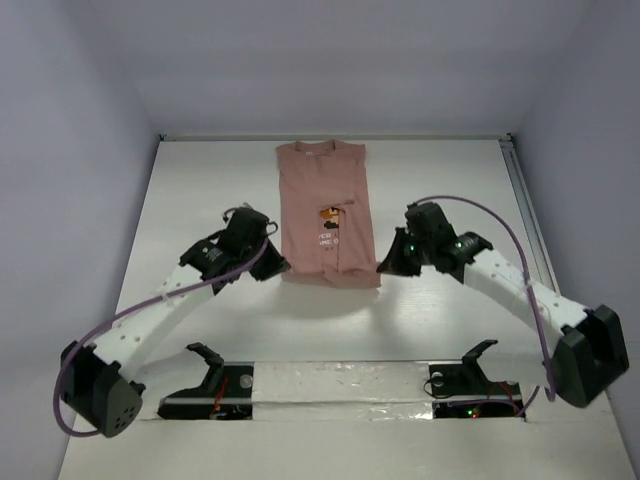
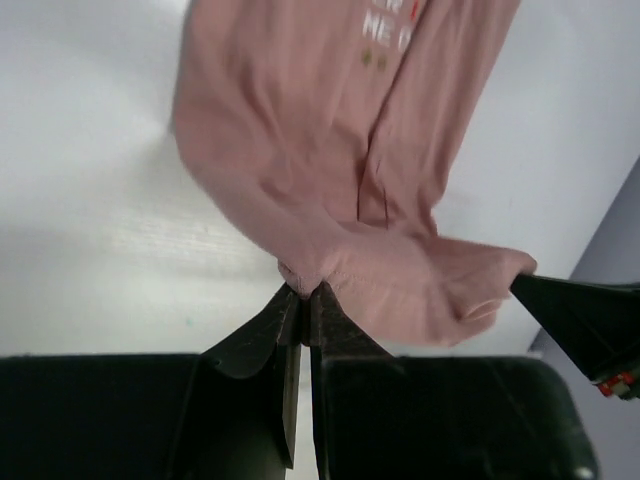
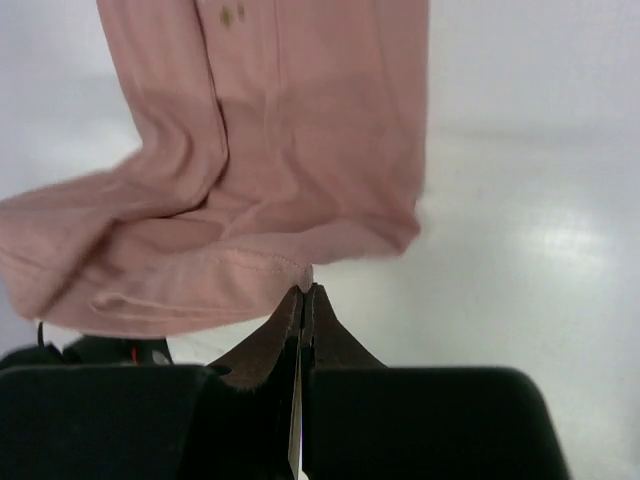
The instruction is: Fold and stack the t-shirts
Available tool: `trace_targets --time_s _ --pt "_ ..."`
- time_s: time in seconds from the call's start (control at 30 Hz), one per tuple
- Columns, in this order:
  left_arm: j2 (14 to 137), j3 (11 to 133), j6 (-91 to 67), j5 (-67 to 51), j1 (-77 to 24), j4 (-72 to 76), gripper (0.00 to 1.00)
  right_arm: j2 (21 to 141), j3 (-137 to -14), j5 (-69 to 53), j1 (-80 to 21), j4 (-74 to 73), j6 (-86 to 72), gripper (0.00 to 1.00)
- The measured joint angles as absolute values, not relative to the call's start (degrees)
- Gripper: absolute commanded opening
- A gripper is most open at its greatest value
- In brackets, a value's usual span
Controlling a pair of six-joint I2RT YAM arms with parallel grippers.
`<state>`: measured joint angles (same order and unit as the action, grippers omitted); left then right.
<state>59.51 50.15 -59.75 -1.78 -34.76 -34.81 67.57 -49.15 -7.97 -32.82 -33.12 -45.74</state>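
Dusty-pink t-shirt (image 1: 322, 215) lies mid-surface, folded lengthwise into a narrow strip. Its collar is at the far end and its hem toward the arms. The orange-and-brown chest graphic (image 1: 331, 212) faces up, with white lettering below it.

White surface (image 1: 200, 200) carries the shirt and nothing else that can be made out.

Left claw (image 1: 277, 268) sits at the near-left corner of the strip, fingers pressed together with a pinch of pink hem fabric between the tips. The wrist view shows cloth bunching just above the tips.

Right claw (image 1: 386, 266) is at the near-right corner and is likewise closed tight — only a thin edge of stitched hem is caught at the very tips.

Between the two claws the hem is rumpled and puckered, not flat. The rest of the strip looks smooth toward the collar.

Both arms reach inward from their bases, with the shirt between them.
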Motion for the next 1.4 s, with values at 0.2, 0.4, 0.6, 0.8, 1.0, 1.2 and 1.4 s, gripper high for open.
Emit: trace_targets --time_s 0.2,0.4,0.6,0.8,1.0,1.2,1.4 --pt "70.8 57.1 -51.7 0.2 -26.1 -29.3 0.00 83.2 -61.6 -7.9 -25.7 -29.6 -38.8 0.00" --pt "84.8 64.1 -45.9 0.6 -22.7 -23.7 0.00 96.2 -73.0 -9.0 -22.2 -27.6 -34.5 0.00" --pt "97.5 72.9 -43.3 1.4 -22.0 -20.2 0.00 106.9 -82.0 -9.8 -19.9 -26.8 -31.7 0.00" --pt "106.9 80.6 -41.7 2.2 -20.7 -18.4 0.00 115.3 -89.3 -10.9 -18.2 -26.7 -29.9 0.00" --pt "110.8 82.4 -41.4 2.2 -17.9 -17.4 0.00 120.0 -94.3 -11.9 -16.9 -26.8 -28.9 0.00" --pt "115.0 85.9 -40.7 2.1 -17.1 -16.5 0.22 125.0 -101.3 -12.4 -16.5 -27.9 -27.8 0.31" --pt "114.5 86.4 -39.5 2.5 -17.1 -14.7 0.55 127.9 -105.3 -12.5 -15.7 -30.1 -26.3 0.50"
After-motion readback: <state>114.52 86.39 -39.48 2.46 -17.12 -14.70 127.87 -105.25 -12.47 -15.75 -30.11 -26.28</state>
